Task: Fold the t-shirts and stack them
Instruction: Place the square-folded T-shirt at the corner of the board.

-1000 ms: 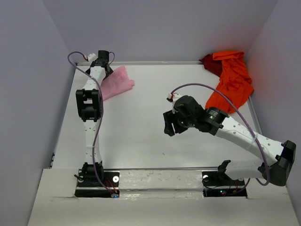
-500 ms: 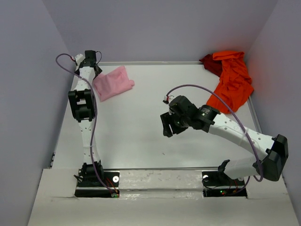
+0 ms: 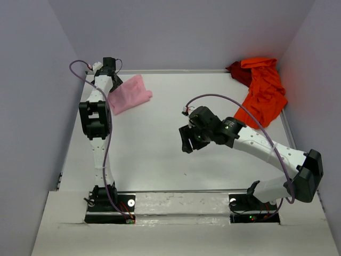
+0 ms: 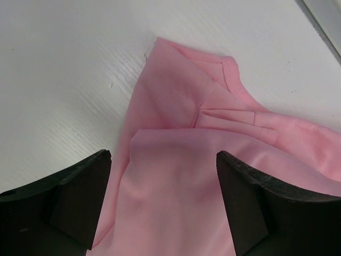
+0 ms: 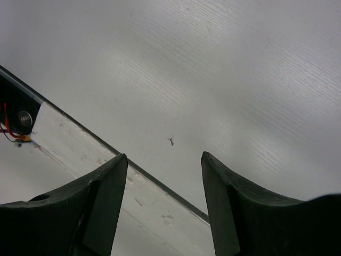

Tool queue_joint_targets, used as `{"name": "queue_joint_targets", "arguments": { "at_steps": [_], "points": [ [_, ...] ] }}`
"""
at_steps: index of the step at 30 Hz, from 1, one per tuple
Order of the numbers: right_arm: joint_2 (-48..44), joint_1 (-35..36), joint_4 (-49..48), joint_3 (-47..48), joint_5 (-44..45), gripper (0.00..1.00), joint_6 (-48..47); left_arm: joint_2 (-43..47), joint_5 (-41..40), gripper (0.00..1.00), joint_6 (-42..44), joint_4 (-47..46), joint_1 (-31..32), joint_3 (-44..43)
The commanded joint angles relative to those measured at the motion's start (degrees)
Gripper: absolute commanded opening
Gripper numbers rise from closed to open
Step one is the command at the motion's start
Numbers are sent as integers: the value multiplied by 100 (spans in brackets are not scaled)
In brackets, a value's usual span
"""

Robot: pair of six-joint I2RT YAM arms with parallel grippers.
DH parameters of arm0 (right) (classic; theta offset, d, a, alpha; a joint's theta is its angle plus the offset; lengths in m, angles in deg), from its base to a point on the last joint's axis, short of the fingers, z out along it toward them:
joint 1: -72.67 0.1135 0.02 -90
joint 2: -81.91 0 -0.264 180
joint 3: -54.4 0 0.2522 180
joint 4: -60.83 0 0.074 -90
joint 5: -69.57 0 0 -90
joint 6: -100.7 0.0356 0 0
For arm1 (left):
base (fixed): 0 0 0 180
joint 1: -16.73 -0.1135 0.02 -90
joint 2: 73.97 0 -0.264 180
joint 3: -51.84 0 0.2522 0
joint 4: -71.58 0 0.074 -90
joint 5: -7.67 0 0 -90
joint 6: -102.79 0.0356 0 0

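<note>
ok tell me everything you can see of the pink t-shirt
The light pink t-shirt is soft, thin-looking cloth, loosely folded into a rumpled bundle with creases and a hemmed edge showing. It lies on the white table at the far left corner. The left gripper hangs over it with its jaws open on either side. Whether they touch the cloth cannot be told.

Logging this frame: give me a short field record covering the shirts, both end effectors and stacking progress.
pink shirt: light pink cloth t-shirt, loosely folded, far left of white table
other shirts: bright orange-red cloth t-shirt crumpled at far right; dark red cloth t-shirt touching it in the far corner
left end effector: open, over the pink shirt
right end effector: open, empty, over bare table
stack: not yet made
</note>
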Motion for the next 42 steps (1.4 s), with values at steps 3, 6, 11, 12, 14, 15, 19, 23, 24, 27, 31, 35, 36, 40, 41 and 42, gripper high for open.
{"name": "queue_joint_targets", "arguments": {
  "at_steps": [3,6,11,12,14,15,19,23,24,27,31,35,36,40,41,42],
  "points": [
    [-118,-95,-351,146,-29,63,-38,960,-56,89,-49,74,9,181],
    [-161,-95,-430,76,-55,63,24,1101,-126,89,13,83,53,225],
    [-249,-95,-527,-65,-21,63,85,1294,68,89,-189,100,131,532],
    [-250,-95,-527,-65,-12,63,77,1303,15,89,-172,135,132,594],
    [-276,-95,-527,-74,15,63,59,1329,-38,89,-189,170,351,664],
    [-311,-95,-518,-74,15,63,50,1338,-99,89,-233,188,430,708],
    [-390,-95,-509,-126,-3,63,76,1408,-179,89,-338,92,659,989],
    [-478,-95,-483,-170,6,63,85,1408,-162,89,-444,-39,791,1243],
    [-487,-95,-474,-170,-3,63,85,1443,-118,89,-496,-110,800,1323],
    [-548,-95,-378,-118,23,63,77,1418,-126,89,-471,-435,809,1596],
    [-645,-95,-176,-144,59,63,68,1128,-275,89,-269,-374,800,1333],
    [-742,-95,-35,-241,50,63,50,865,-337,89,-137,-410,739,1183],
    [-750,-95,9,-232,50,63,41,829,-329,89,-128,-418,695,1157],
    [-716,-148,185,-92,76,63,-81,513,-258,89,4,-462,572,920],
    [-707,-148,211,-48,76,63,-108,477,-258,89,13,-471,554,893],
    [-680,-148,229,-4,76,63,-126,442,-241,89,48,-523,537,876]
  ]
}}
